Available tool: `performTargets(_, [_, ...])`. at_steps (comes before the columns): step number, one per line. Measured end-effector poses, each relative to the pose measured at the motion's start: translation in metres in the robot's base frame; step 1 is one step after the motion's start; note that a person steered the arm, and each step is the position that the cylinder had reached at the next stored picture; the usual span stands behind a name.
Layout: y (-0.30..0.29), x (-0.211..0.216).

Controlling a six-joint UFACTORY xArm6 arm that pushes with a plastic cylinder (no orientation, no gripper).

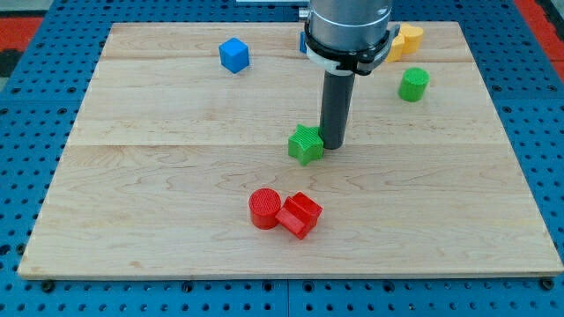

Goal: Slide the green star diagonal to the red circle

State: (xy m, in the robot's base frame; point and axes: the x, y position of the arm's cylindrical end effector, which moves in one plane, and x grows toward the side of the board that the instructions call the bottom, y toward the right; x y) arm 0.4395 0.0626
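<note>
1. A pale wooden board (159,202) made of joined planks lies on a blue perforated metal table (35,106) and fills most of the view.
2. The grey cylindrical arm housing (347,26) comes down from the view's top, and a straight dark rod (336,106) hangs from it.
3. My tip (333,143) rests on the board near its middle, touching or just beside the right edge of the green star-shaped plastic block (305,144).
4. There are no fingers on this rig, only the bare rod, so nothing is clasped; the rod simply stands against the star's side.
5. The green star sits near the board's centre, above and slightly to the view's right of the red pieces, and apart from them.
6. The red circular plastic block (263,209) lies below the star toward the view's bottom, a little to its left.
7. A second red block with an angular, irregular shape (300,214) touches the red circle on its right side.
8. A blue cube (234,55) stands near the board's top edge, left of the arm and well apart from the star.
9. A green cylinder block (412,84) stands upright at the upper right.
10. A yellow block (404,40), partly hidden by the arm housing, lies above the cylinder; I cannot make out its shape.
</note>
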Motion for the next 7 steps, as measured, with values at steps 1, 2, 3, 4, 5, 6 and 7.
performTargets(1, [0.015,-0.004])
performTargets(2, [0.024,-0.005])
performTargets(3, [0.075,-0.005])
performTargets(4, [0.089,-0.003])
performTargets(5, [0.110,0.000])
performTargets(6, [0.108,0.018])
performTargets(7, [0.053,0.025])
